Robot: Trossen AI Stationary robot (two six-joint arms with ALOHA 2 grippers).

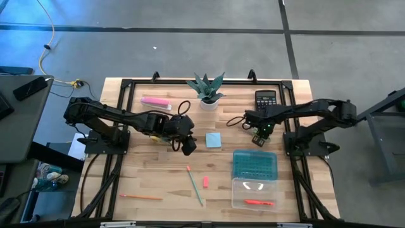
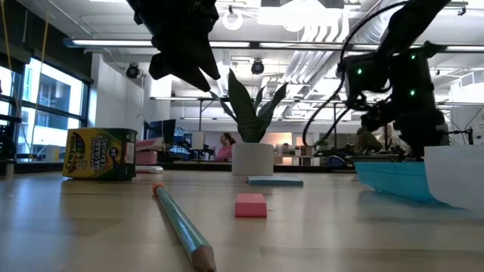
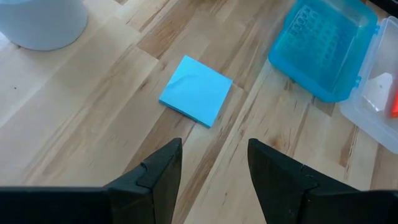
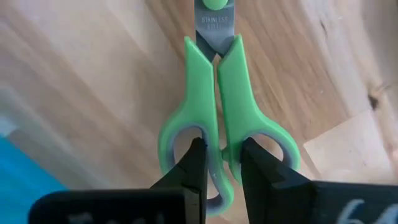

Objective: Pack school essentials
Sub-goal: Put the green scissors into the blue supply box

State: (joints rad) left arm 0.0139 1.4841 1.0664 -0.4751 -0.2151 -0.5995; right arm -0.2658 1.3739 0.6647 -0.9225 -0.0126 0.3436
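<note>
Left gripper [image 1: 188, 147] hangs at desk centre with jaws spread and empty; the light blue square notepad [image 1: 213, 140] lies flat just beside it at about 3 o'clock in the high view, dead ahead of the fingers in the left wrist view, so this arm is the nearer one for it. Right gripper [image 4: 217, 163], at 3 o'clock from the notepad and near the black calculator [image 1: 266, 99], has its jaws pinched on the green-handled scissors [image 4: 219, 106] where the two loops meet, the long axis running straight out from the wrist. The open clear box [image 1: 254, 193] with its blue lid [image 1: 254, 164] sits at 6 o'clock from that gripper, so I judge the carry goes that way, the arm reaching in low from the desk's right edge.
</note>
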